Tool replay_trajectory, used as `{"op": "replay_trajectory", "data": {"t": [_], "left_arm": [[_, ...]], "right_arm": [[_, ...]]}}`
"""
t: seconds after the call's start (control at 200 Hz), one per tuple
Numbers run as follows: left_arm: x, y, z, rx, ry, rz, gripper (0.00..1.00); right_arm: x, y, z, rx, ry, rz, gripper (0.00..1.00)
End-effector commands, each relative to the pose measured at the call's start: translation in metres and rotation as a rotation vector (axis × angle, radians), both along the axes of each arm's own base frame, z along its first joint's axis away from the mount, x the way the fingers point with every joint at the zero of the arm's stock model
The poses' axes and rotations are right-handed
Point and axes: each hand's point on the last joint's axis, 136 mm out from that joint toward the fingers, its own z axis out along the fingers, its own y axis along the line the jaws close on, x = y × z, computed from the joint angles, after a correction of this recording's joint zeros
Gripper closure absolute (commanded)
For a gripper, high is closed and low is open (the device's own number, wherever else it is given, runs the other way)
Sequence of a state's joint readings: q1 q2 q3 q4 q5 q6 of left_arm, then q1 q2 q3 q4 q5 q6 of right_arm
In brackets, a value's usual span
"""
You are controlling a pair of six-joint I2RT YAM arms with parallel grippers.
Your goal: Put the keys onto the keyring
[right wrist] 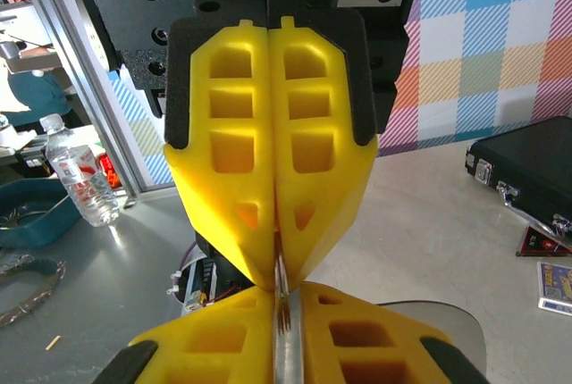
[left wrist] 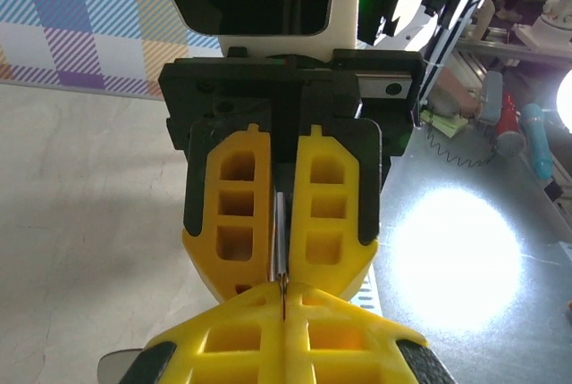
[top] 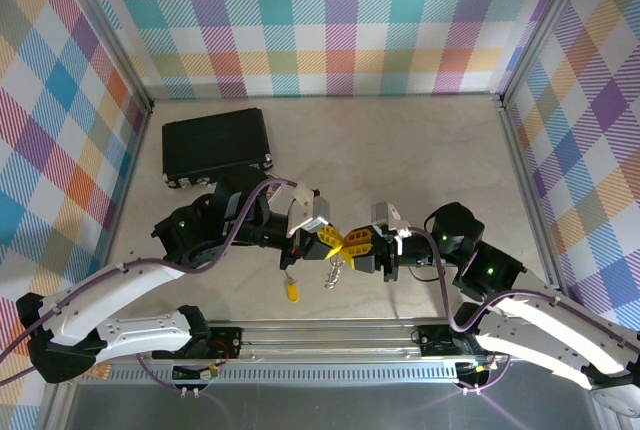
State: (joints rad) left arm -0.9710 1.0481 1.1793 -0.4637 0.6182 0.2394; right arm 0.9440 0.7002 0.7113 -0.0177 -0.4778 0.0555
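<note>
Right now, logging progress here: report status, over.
Left gripper, right gripper shut on keyring, tips meeting. Key apart, not threaded. Black case far back, no obstruction.

The left gripper point(top: 332, 239) and right gripper point(top: 359, 242) meet tip to tip above the near middle of the worktop point(top: 400, 150), both pinched closed, barring passage across there; the keyring point(top: 335, 272) dangles just beneath them; the key point(top: 292, 291) sits near, to the left; a black case point(top: 215, 145) occupies the far left; far middle and right lie open; plaid walls point(top: 330, 20) enclose three sides; a metal rail point(top: 330, 335) edges the near side.
</note>
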Motion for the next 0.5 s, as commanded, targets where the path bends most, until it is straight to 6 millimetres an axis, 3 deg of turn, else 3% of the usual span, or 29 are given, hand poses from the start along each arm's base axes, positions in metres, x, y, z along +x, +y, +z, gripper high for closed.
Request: {"op": "replay_trajectory", "data": {"t": [0.0, 0.09, 0.32, 0.425, 0.495], "left_arm": [[-0.007, 0.004, 0.008, 0.003, -0.025, -0.032, 1.0], [-0.006, 0.005, 0.006, 0.015, -0.029, -0.028, 1.0], [-0.006, 0.004, 0.005, 0.008, -0.024, -0.022, 1.0], [-0.004, 0.003, 0.009, -0.043, -0.017, -0.004, 0.78], [0.001, 0.006, 0.015, -0.09, -0.021, 0.05, 0.72]], "right_arm": [[-0.002, -0.004, 0.014, 0.023, -0.042, -0.013, 0.91], [0.001, -0.004, 0.01, 0.002, -0.036, -0.023, 1.0], [0.005, 0.002, 0.006, -0.009, -0.024, -0.028, 1.0], [0.006, 0.002, 0.011, 0.03, -0.033, -0.031, 1.0], [0.006, 0.0, 0.017, 0.086, -0.042, -0.041, 1.0]]}}
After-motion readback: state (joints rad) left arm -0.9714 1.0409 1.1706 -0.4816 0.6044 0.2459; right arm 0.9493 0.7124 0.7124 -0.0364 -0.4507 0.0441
